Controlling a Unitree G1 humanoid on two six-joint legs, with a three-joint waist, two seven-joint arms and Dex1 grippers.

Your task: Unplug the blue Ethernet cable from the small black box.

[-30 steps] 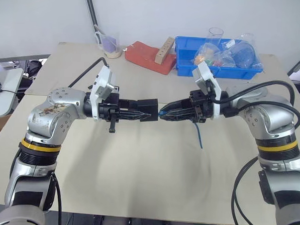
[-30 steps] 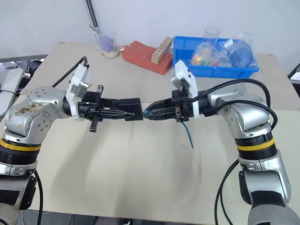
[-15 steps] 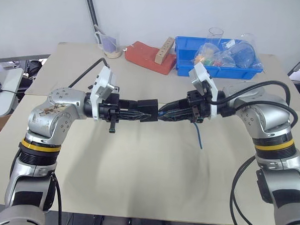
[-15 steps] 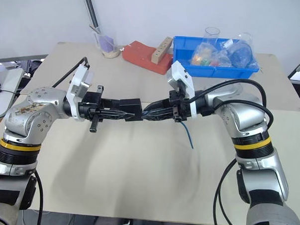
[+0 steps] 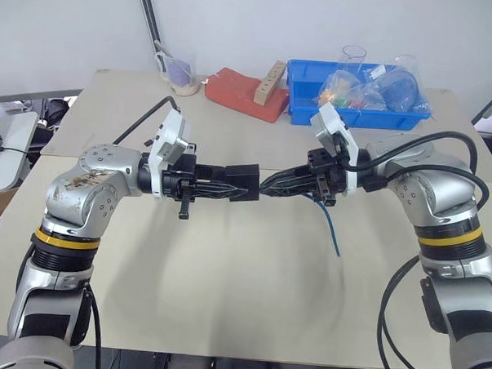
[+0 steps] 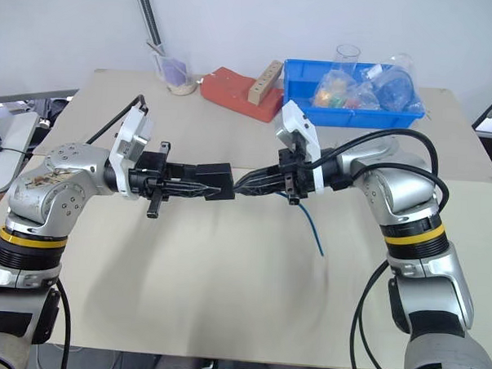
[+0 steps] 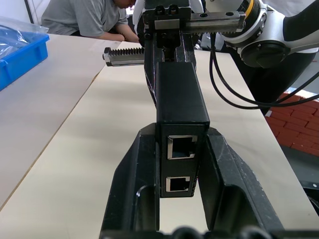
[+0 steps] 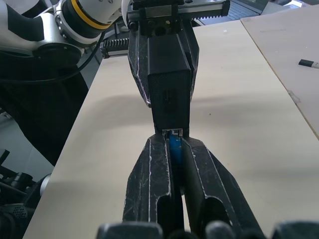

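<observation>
The small black box [image 5: 244,182] is held in the air above the table [image 5: 225,290], with my left gripper [image 5: 229,186] shut on its sides. In the left wrist view the box [image 7: 182,94] stands between the two black fingers [image 7: 127,184], its two empty ports facing the camera. My right gripper [image 5: 270,187] meets the box's other end and is shut on the blue Ethernet cable [image 8: 174,145] right where it enters the box [image 8: 169,74]. The rest of the cable [image 5: 332,227] hangs down behind the right hand toward the table.
At the back of the table stand a blue bin [image 5: 310,112] of plastic items, a red block [image 5: 246,93] with a wooden piece [image 5: 269,83] on it, and a cup [image 5: 183,75]. A person in a grey shirt [image 7: 84,17] sits beyond the table. A tiny black stick [image 8: 309,63] lies on the table.
My right gripper's fingers have closed on the blue cable at the box's end. The cable's hanging end has swung lower and to the right. The left gripper and box stayed still.
</observation>
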